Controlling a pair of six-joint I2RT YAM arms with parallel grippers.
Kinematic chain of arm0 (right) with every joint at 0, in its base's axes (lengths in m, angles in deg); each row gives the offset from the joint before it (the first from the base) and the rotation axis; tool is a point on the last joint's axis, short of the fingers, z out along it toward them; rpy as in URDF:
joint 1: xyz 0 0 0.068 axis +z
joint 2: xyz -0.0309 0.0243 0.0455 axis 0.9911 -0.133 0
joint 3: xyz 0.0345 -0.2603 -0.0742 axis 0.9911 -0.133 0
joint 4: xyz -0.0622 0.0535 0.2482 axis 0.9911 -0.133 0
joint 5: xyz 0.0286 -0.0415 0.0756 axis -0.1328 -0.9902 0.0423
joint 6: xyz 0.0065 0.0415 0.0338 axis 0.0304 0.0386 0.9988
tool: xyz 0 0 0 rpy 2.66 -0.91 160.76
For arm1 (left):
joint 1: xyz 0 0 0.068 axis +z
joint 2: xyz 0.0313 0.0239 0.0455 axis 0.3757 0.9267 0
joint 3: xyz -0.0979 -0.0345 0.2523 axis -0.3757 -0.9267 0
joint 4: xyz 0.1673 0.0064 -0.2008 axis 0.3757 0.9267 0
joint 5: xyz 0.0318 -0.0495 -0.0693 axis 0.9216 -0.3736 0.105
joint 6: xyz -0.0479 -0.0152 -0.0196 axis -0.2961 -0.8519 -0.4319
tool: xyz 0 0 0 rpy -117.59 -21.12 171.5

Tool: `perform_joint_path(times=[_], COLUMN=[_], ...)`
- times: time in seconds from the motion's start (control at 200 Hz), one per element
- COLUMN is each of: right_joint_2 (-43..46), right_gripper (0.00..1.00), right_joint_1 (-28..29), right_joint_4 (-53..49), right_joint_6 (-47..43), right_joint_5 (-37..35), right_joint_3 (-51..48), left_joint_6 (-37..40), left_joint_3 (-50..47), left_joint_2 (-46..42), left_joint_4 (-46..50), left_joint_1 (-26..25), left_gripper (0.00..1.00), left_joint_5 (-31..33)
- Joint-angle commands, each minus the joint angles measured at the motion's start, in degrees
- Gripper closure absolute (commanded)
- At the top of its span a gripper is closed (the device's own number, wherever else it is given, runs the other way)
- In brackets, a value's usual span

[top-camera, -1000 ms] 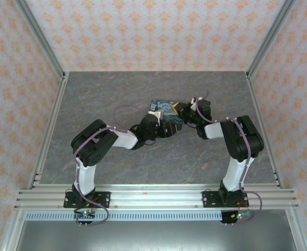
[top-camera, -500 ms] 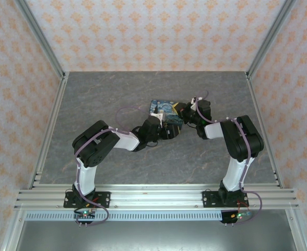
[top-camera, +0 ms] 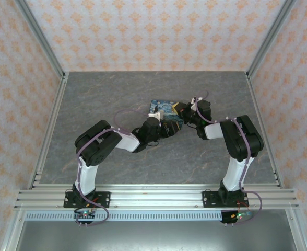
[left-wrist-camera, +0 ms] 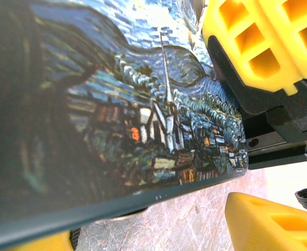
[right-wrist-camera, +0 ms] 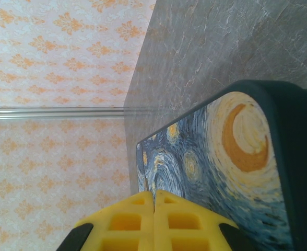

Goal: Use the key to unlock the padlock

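The padlock and the key are hidden in every view. A dark-blue Starry Night tin [top-camera: 161, 106] lies flat mid-table, and both grippers meet at it. My left gripper [top-camera: 170, 125] is at the tin's near edge. In the left wrist view it [left-wrist-camera: 153, 225] stands open, with bare table between its yellow fingers [left-wrist-camera: 271, 222] and the tin [left-wrist-camera: 143, 104] just beyond them. My right gripper [top-camera: 180, 111] is at the tin's right end. In the right wrist view it [right-wrist-camera: 154, 192] is shut, fingers pressed together over the painted lid [right-wrist-camera: 221, 157], and nothing shows between them.
The grey stone-patterned table [top-camera: 117, 89] is boxed in by patterned walls on three sides, with aluminium rails [top-camera: 153, 196] along the near edge. The right gripper's yellow fingers [left-wrist-camera: 258, 42] hang close over the tin's far corner in the left wrist view.
The left arm has shifted slightly to the right, bringing its gripper a little closer to the tin. The right arm and the tin have stayed put.
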State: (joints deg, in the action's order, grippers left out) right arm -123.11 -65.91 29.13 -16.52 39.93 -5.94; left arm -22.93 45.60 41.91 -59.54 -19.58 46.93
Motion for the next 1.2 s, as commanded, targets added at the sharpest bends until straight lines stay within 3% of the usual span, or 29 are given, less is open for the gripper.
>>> perform_joint_path(times=[0.0, 0.285, 0.651, 1.191], right_joint_2=[-2.2, -2.8, -3.3, -4.0], right_gripper=[1.0, 1.0, 1.0, 1.0], right_joint_1=[-0.1, -0.1, -0.1, -0.1], right_joint_4=[-2.2, -1.0, -0.4, 0.1], right_joint_6=[0.0, 0.6, 0.6, 0.8], right_joint_5=[1.0, 1.5, 1.8, 2.1], right_joint_3=[-1.9, -2.3, -2.4, -2.6], left_joint_6=[-1.0, -1.6, -3.6, -4.9], left_joint_3=[0.0, -0.9, -2.2, -3.4], left_joint_2=[2.6, 3.6, -1.6, -3.1], left_joint_4=[-0.7, -1.9, -2.5, -3.3], left_joint_1=[-0.6, -0.7, -2.0, -3.2], left_gripper=[0.27, 0.27, 0.32, 0.33], left_joint_5=[2.2, 2.9, 2.0, 6.6])
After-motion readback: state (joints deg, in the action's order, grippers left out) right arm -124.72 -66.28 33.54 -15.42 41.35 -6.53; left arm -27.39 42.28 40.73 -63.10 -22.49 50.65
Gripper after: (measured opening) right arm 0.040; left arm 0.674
